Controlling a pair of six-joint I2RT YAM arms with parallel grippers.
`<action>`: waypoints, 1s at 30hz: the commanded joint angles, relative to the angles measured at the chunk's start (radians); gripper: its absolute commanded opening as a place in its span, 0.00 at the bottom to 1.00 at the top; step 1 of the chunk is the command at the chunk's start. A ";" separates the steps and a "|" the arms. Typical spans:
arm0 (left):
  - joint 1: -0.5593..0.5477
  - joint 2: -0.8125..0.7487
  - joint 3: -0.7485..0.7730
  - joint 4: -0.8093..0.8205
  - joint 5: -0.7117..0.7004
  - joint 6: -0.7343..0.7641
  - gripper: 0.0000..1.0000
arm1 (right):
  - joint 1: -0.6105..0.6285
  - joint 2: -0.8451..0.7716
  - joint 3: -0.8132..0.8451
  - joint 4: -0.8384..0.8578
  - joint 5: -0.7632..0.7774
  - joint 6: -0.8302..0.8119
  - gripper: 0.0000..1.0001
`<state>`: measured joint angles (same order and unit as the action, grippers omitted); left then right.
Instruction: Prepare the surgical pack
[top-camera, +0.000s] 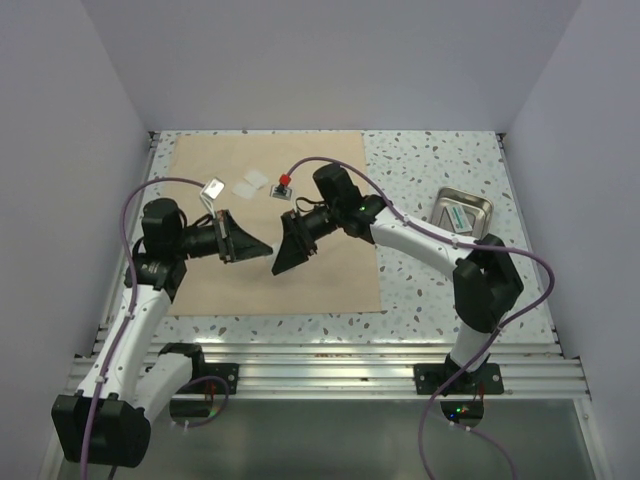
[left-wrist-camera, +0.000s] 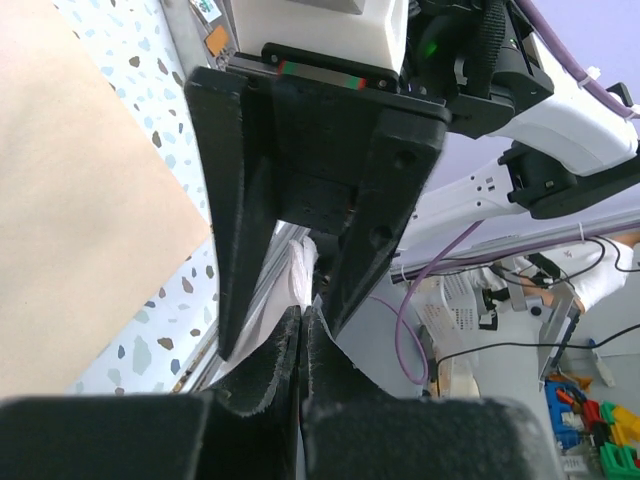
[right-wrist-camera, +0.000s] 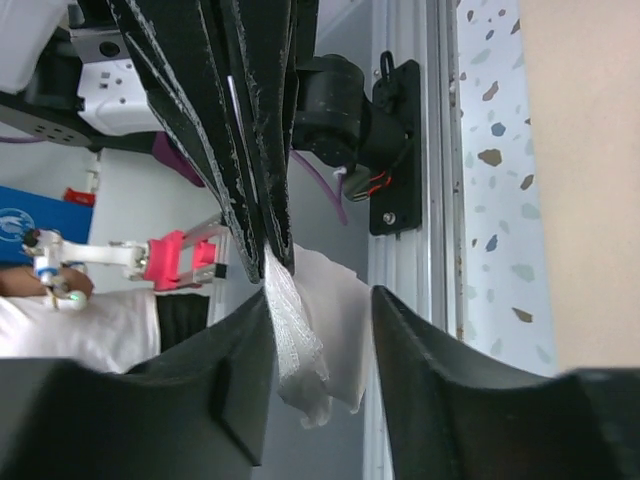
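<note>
My left gripper (top-camera: 262, 246) and right gripper (top-camera: 283, 260) meet tip to tip in the air above the tan sheet (top-camera: 330, 285). In the left wrist view my left gripper (left-wrist-camera: 303, 315) is shut on a white gauze square (left-wrist-camera: 300, 265). The right gripper's fingers (left-wrist-camera: 235, 200) stand spread on either side of it. In the right wrist view the gauze (right-wrist-camera: 300, 350) hangs from the left gripper's shut fingers (right-wrist-camera: 240, 120), between the open jaws of my right gripper (right-wrist-camera: 320, 300). The steel tray (top-camera: 480, 208) sits at the right. No scissors show.
On the far part of the sheet lies a pale gauze square (top-camera: 250, 183). The tray holds a greenish packet (top-camera: 459, 217). White walls close in the table.
</note>
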<state>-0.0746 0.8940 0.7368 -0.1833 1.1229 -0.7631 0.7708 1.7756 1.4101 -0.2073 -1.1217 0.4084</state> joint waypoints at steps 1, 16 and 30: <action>-0.005 0.008 -0.005 0.061 0.025 -0.031 0.00 | -0.001 -0.011 0.013 0.051 -0.033 0.024 0.43; 0.001 0.189 0.202 -0.181 -0.213 0.138 0.49 | -0.036 -0.033 -0.039 -0.069 0.011 -0.006 0.00; 0.010 0.508 0.500 -0.619 -0.730 0.366 0.51 | -0.598 -0.065 -0.066 -0.566 0.601 -0.068 0.00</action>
<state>-0.0673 1.3777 1.2007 -0.7422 0.4770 -0.4461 0.3275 1.7588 1.3308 -0.5880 -0.7376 0.3725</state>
